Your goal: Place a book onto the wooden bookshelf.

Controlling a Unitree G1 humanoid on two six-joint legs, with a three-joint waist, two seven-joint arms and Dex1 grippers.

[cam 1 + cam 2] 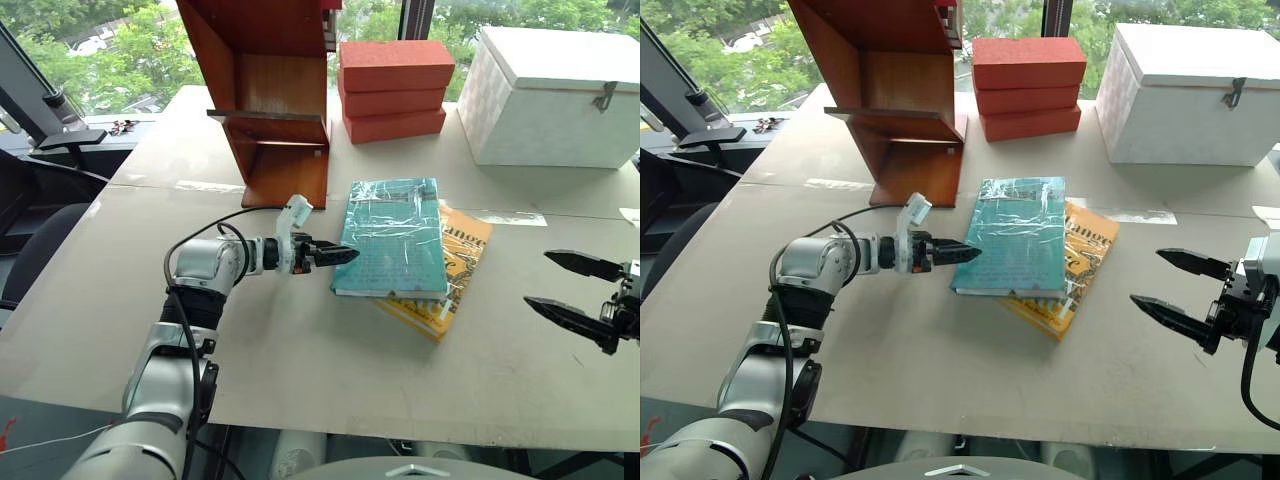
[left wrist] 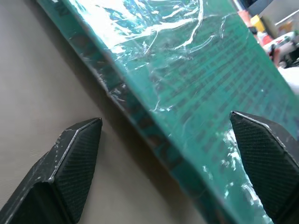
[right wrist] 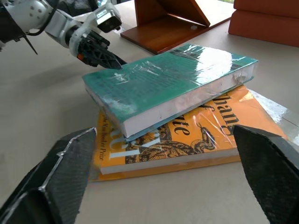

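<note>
Head views showed the book (image 1: 390,237) lying flat on the table (image 1: 300,360), stacked askew on a yellow book (image 1: 452,275) whose right and near edges stuck out from under it. The bookshelf (image 1: 272,95) stood beyond, at the far left of the books and apart from them, its shelf board bare. Red bricks (image 1: 393,90) were stacked to the right of the shelf, and a white box (image 1: 555,95) sat further right.

The left gripper (image 1: 338,256) pointed right, level with the book's near left edge; its fingers stood apart. From the left wrist view, that edge lay between the two fingers (image 2: 74,158), and the far one seemed to hang over the cover, though contact could not be made out.

The right gripper (image 1: 1175,290) was well to the right of both books, clear of them, its fingers spread wide and holding nothing.
</note>
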